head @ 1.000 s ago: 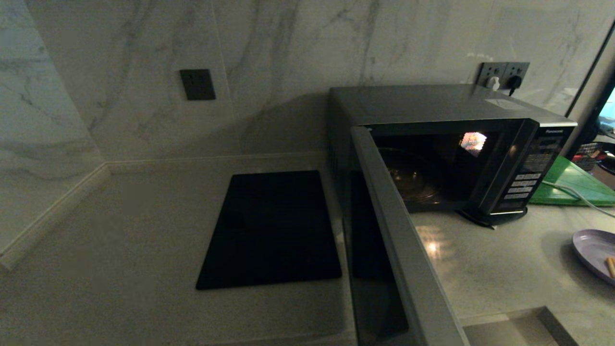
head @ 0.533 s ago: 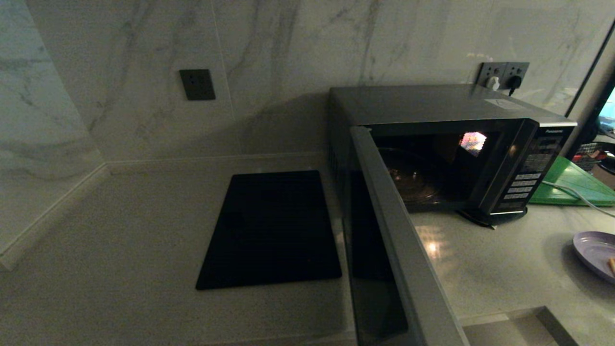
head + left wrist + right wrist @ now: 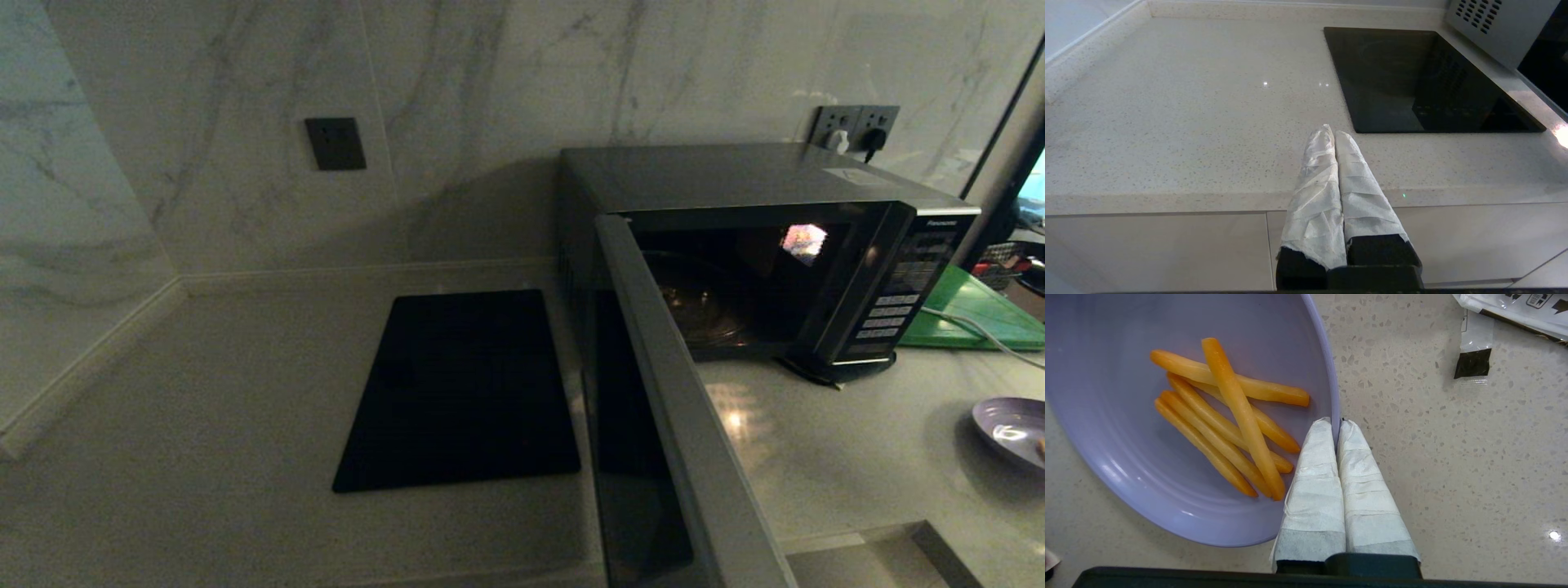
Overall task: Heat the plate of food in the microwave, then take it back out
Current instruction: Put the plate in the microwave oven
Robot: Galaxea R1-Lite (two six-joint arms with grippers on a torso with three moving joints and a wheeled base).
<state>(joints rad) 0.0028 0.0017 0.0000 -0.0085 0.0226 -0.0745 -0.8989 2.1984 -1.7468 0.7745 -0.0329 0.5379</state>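
The microwave [image 3: 767, 180] stands at the back right of the counter with its door [image 3: 678, 408] swung wide open toward me, the cavity lit and its glass turntable bare. The pale lilac plate of food [image 3: 1126, 437] carries several orange sticks [image 3: 1229, 416]. My right gripper [image 3: 1336, 424] is shut on its rim, one finger inside and one outside. In the head view only part of the plate [image 3: 1008, 429] shows at the far right edge, and neither arm appears. My left gripper [image 3: 1331, 132] is shut and empty, parked before the counter's front edge.
A flat black slab [image 3: 465, 392] lies left of the microwave. A green board [image 3: 971, 314] with a white cable [image 3: 971, 331] over it lies to the microwave's right. A plastic packet [image 3: 1474, 355] lies near the plate. A recess [image 3: 873, 555] opens at the counter's front right.
The plate is in about the same place in the head view, and about as much of it shows now. The microwave and its open door have not moved.
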